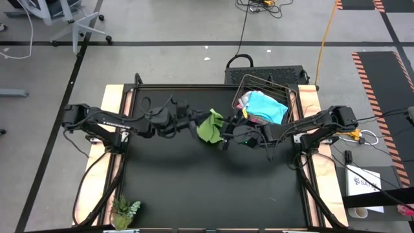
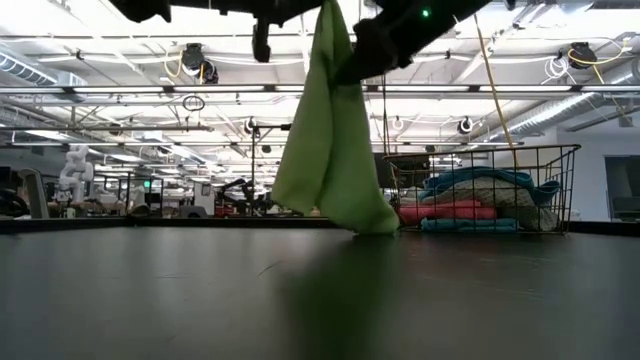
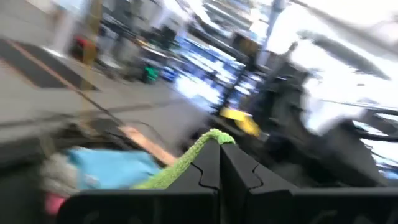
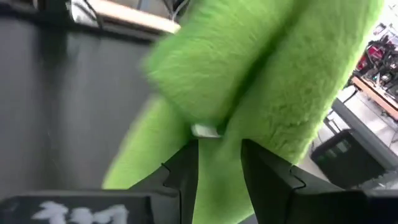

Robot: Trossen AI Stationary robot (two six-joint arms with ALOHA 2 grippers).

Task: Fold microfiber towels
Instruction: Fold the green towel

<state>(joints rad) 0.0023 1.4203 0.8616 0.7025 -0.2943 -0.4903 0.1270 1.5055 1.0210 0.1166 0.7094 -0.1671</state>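
From above, the lime green towel (image 1: 209, 126) is hanging between the two arms over the middle of the surface (image 1: 213, 188), toward its far edge. The left hand (image 1: 196, 120) is closed on the towel's top edge; the right hand (image 1: 226, 137) is sitting against the towel's other side. The wire basket (image 1: 284, 90) at the far right corner is holding the remaining towels (image 1: 268, 107), and a small plant (image 1: 125, 210) is standing at the near left corner; the wide stretch between looks open for laying the cloth flat.

At surface level, the towel is draping in loose folds with its lower tip touching or nearly touching the surface: soft, light, limp, likely best taken at corners.

The left wrist view is showing that hand's fingers (image 3: 202, 174) pressed together on a thin green edge.

The right wrist view is showing its fingers (image 4: 186, 168) standing apart with plush green cloth and a small tag between them, not visibly pinched.
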